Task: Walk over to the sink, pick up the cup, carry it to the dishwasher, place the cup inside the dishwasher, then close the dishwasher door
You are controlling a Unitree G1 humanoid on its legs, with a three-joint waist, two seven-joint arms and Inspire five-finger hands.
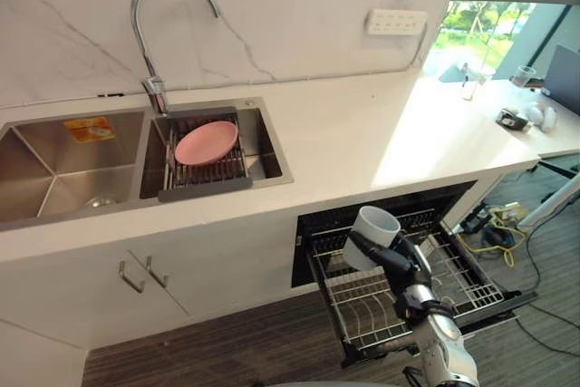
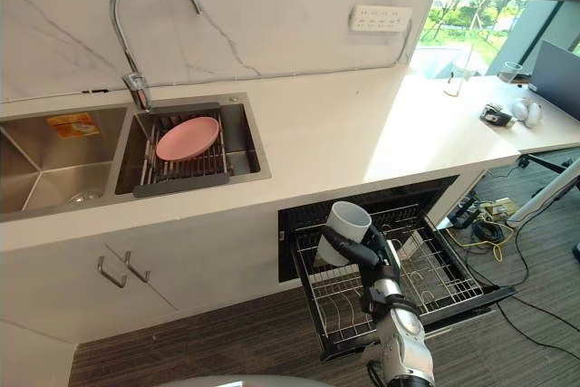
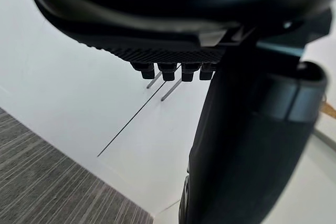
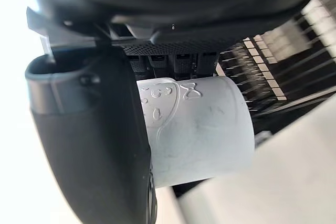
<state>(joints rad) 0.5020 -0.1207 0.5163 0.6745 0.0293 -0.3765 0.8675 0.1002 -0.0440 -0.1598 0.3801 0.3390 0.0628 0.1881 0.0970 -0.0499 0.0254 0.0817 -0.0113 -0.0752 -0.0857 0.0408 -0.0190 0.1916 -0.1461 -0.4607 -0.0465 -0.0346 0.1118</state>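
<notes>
A: Where was the cup [image 1: 372,228]?

B: In the right hand [image 1: 405,263], its fingers and thumb curled round the cup's side. It hung over the pulled-out rack [image 1: 362,304] of the dishwasher [image 1: 313,224], above the rack's left side and toward its back edge, clear of the wires as far as I could judge

A: And how did it lie?

B: Roughly upright, mouth up, leaning a little. The cup sat just ahead of the palm, on the side toward the counter [image 1: 344,147], so its long axis ran nearly straight down at the rack

A: So what did the next move turn on?

B: On that drop, I'd say. The rack lay directly below, so the hand needed to lower, and probably tip the cup, rather than travel sideways

A: The left hand [image 3: 247,145]?

B: It was down by the cabinet front [image 3: 79,93], well away from the cup. It was open. The right was plainly the nearer one
</notes>
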